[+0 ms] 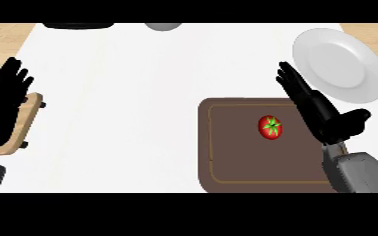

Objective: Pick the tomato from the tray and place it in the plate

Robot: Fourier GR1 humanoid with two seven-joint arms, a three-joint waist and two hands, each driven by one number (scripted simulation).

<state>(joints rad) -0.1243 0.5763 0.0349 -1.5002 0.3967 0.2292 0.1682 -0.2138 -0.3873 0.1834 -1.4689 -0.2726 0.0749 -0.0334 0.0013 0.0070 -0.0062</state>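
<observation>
From the head view, a small red tomato with a green stem lies near the middle of a dark brown tray, near a white plate at far right. The right hand hovers just right of it with fingers straight and spread, holding nothing, while the left hand rests open at the left edge. The tomato looks light, smooth and easily bruised, likely to roll, so it is best cupped around its sides.

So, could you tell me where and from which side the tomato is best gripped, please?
Probably across its round red sides, from above: the tomato sits stem-up on the flat tray with bare tray all around. The open right hand is just to its right.
</observation>
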